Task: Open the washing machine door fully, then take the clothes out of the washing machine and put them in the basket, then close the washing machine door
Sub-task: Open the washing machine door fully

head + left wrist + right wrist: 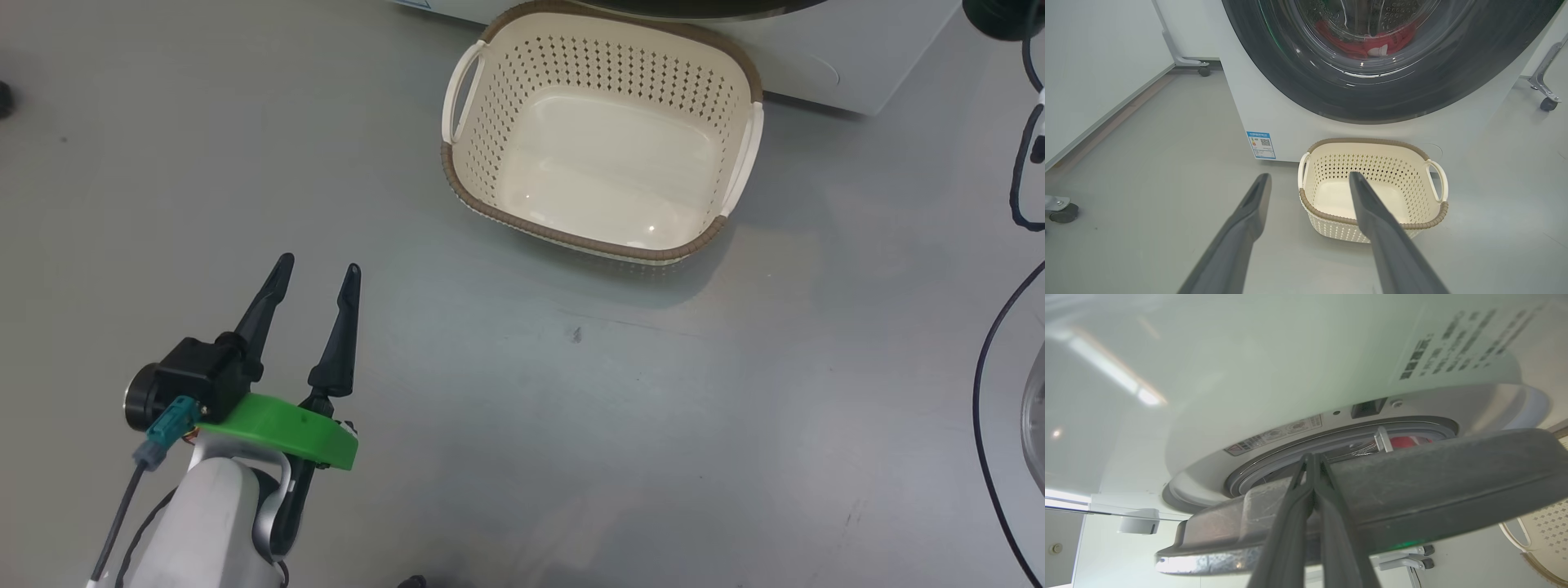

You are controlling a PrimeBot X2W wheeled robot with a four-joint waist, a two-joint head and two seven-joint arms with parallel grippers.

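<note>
The washing machine (1274, 118) stands behind the cream basket (588, 237), which has nothing in it. In the left wrist view the glossy black washing machine door (1298, 69) shows red clothes (1355, 45) through its glass. My left gripper (319, 265) hovers open over the floor, left of the basket (1372, 141), with nothing between its fingers. In the right wrist view the door (1433, 477) stands slightly ajar. My right gripper (1312, 457) is shut, its tips at the door's edge by the gap, where red clothes (1406, 441) show.
Grey floor spreads around the basket. Wheeled frame legs (1545, 98) (1202, 70) stand on either side of the machine, and a white panel (1094, 61) runs along the left. Black cables (1020, 163) hang at the head view's right edge.
</note>
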